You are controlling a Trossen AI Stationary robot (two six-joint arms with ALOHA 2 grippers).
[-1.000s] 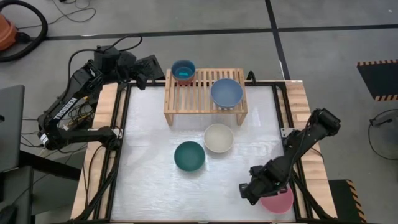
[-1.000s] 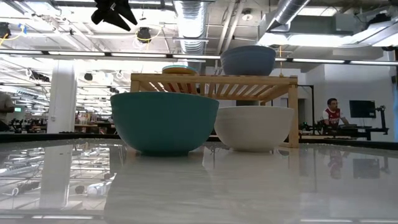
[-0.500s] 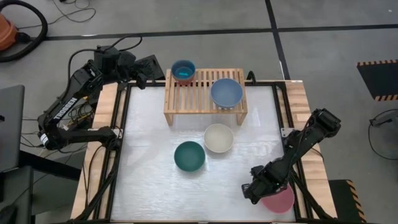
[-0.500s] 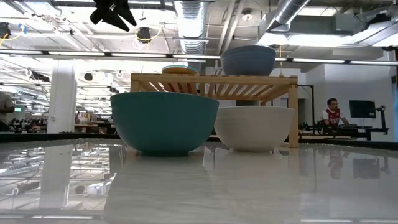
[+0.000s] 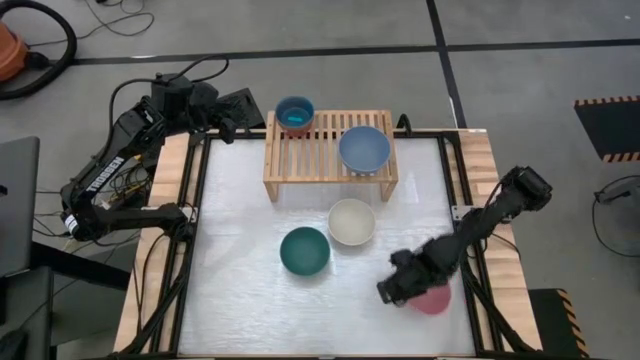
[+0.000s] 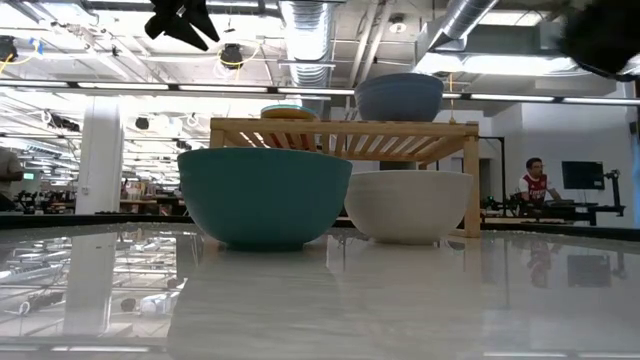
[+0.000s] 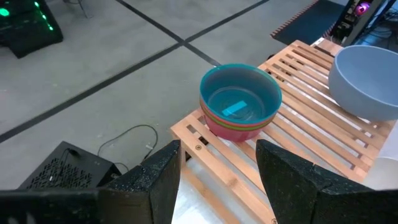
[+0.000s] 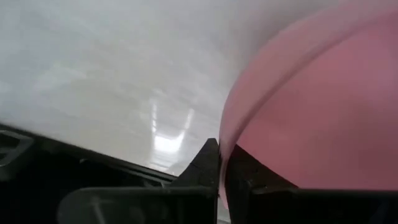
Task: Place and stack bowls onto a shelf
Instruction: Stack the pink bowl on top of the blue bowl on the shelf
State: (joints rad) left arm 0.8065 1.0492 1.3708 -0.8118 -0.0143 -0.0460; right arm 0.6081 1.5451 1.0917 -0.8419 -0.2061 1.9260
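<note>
My right gripper is shut on the light pink bowl near the table's near right corner. My left gripper hangs open and empty off the table's far left corner, beside the light-wood shelf. On the shelf's slats stand a stack of small bowls with the cyan one on top and the slate blue bowl. In the left wrist view the stack lies beyond my open left gripper. The cream white bowl and the dark teal bowl stand on the table in front of the shelf. My right gripper holds the pink bowl by its rim, pinched with one finger inside the bowl and one outside. The fingers come from above, slanting down. The bowl's body reaches from the rim toward the table's right edge; whether it is clear of the table I cannot tell.
The teal bowl and the cream bowl stand between the near edge and the shelf. The wooden table frame borders the white top. A person sits far off in the room behind.
My right gripper has closed on the pink bowl by the near right corner, its arm now showing as a dark blur at the low view's upper right. The left arm has kept still.
</note>
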